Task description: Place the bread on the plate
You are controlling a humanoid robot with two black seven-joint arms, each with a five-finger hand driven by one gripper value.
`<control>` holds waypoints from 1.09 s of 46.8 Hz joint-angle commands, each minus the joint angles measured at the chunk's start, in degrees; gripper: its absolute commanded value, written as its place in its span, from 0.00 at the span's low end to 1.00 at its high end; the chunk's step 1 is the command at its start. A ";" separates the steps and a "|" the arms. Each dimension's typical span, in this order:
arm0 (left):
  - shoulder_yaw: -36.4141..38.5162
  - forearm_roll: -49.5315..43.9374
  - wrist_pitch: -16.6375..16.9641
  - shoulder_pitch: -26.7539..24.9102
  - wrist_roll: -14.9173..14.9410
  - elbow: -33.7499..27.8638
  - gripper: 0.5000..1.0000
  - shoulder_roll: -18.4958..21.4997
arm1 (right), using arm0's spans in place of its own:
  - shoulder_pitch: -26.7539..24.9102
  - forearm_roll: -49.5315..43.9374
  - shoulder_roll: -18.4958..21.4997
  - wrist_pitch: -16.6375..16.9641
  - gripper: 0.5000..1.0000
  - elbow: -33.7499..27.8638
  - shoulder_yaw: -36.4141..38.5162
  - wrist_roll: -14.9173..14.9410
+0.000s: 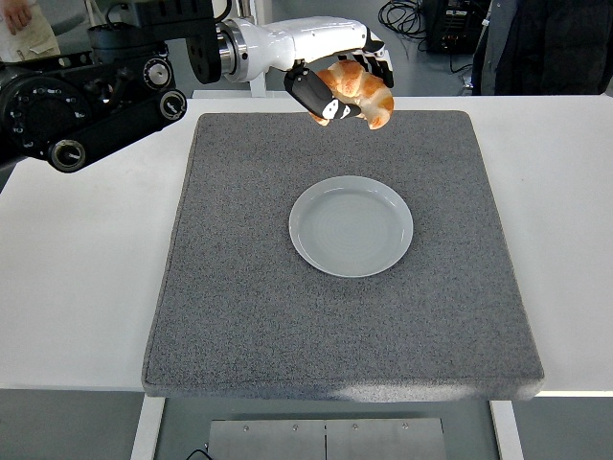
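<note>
Left hand [337,84] up high over the far edge of the grey mat [239,287], fingers curled tight around the bread [362,86], a golden croissant held clear of the surface. The plate [351,226] sits mid-mat, empty, nearer the robot than the hand and roughly below it in the picture (only a touch off to the side). The croissant's long axis runs across and slightly down to the right. The drop calls for pulling back toward the near edge and lowering. Right arm out of view.
</note>
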 commanded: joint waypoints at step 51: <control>6.68 9.16 4.29 9.35 -0.48 6.17 0.00 -10.37 | 0.04 0.00 0.00 0.00 1.00 0.00 0.00 0.01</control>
